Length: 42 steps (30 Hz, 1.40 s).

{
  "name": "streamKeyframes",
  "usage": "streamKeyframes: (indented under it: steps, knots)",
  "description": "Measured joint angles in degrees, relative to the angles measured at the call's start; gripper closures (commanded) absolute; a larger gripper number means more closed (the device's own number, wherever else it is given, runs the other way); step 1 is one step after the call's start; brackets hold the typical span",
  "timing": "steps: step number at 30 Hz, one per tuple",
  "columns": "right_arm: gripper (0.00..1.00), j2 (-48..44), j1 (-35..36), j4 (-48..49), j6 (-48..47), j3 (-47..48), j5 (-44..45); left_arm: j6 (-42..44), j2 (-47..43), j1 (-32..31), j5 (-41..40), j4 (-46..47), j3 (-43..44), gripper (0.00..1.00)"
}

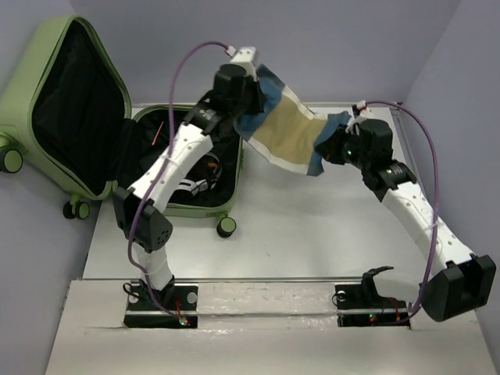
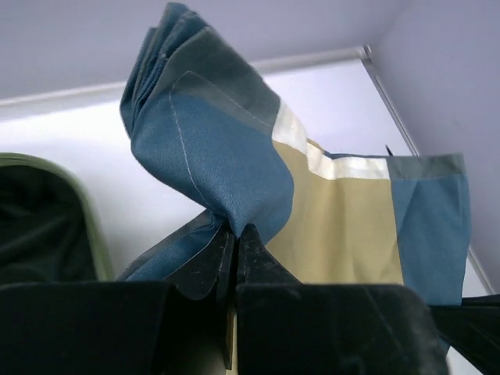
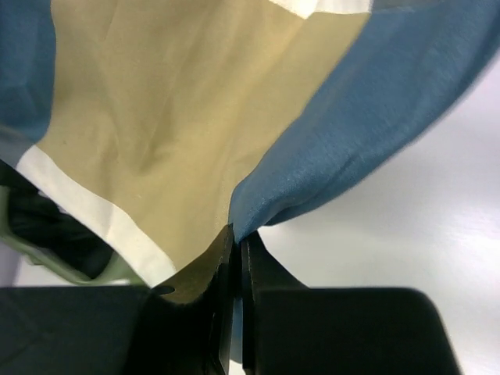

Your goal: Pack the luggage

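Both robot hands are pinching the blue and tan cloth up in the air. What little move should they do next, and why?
Probably both arms should swing a little to the left together, toward the open luggage. The left gripper and right gripper are each shut on an end of the cloth. It hangs stretched between them above the table, mostly to the right of the luggage.

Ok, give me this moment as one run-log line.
left pincer: shut on cloth | right pincer: shut on cloth | cloth: held aloft between both | luggage: open
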Motion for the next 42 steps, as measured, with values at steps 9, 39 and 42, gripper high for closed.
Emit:
streamKeyframes:
  steps: [9, 39, 42]
  knots:
    - [0.93, 25.7, 18.69, 8.24, -0.17, 25.73, -0.17, 0.0, -16.04, 21.18, -2.99, -2.97, -9.05, 0.86]
    - [0.13, 45.66, 30.01, 0.79, -8.09, 49.33, -5.9, -0.31, -66.55, 32.22, -47.54, -11.3, -46.73, 0.06]
    - [0.12, 42.25, 30.01, 1.25, -9.4, 44.78, -6.45, 2.12, -62.16, 35.21, -49.86, -10.62, -47.19, 0.07]
